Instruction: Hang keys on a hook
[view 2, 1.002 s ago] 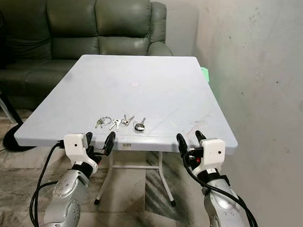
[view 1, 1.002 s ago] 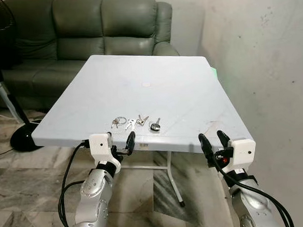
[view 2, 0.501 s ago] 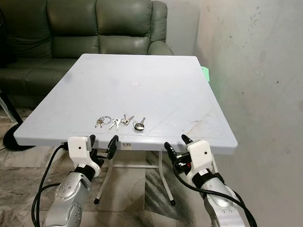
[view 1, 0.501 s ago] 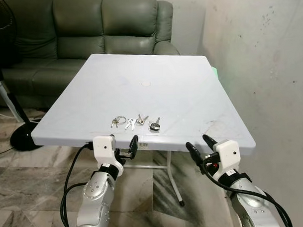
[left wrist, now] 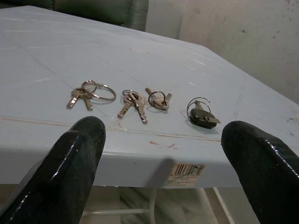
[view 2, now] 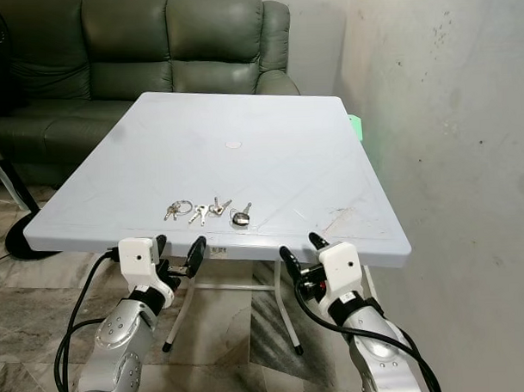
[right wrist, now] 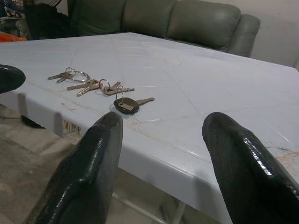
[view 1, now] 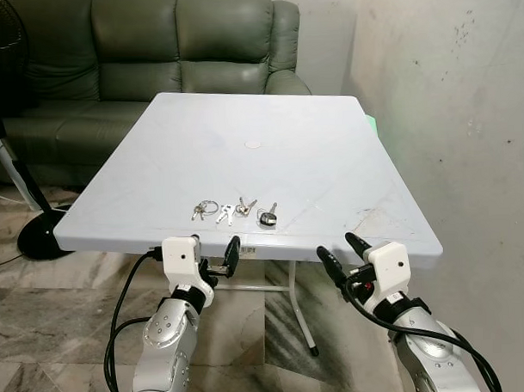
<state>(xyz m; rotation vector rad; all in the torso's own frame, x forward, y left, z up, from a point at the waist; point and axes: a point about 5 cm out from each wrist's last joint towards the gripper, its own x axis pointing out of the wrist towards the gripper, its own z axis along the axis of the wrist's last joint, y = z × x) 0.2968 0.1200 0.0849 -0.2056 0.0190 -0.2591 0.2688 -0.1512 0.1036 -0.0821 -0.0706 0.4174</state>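
Four bunches of keys lie in a row near the front edge of the white table (view 1: 268, 118): a ring with two keys (view 1: 205, 210), two middle bunches (view 1: 234, 211), and a black-headed key (view 1: 267, 216). My left gripper (view 1: 193, 247) is held open at the front table edge, a little above the height of the top, in front of the keys. The left wrist view has the ring (left wrist: 91, 93), the middle bunches (left wrist: 142, 100) and the black-headed key (left wrist: 202, 115) between its fingers. My right gripper (view 1: 336, 248) is open too, above the height of the table top at the front edge, to the right of the keys. Its wrist view looks at the black-headed key (right wrist: 128, 104).
A green sofa (view 1: 179, 53) stands behind the table. A black fan base (view 1: 38, 234) sits on the floor to the left. A bare wall (view 1: 457, 112) runs close along the table's right side. Folding table legs (view 1: 301, 315) stand on the marble floor below.
My right gripper has moved left and a little lower along the table's front edge, closer to the keys. The left gripper has shifted slightly. The keys have not moved.
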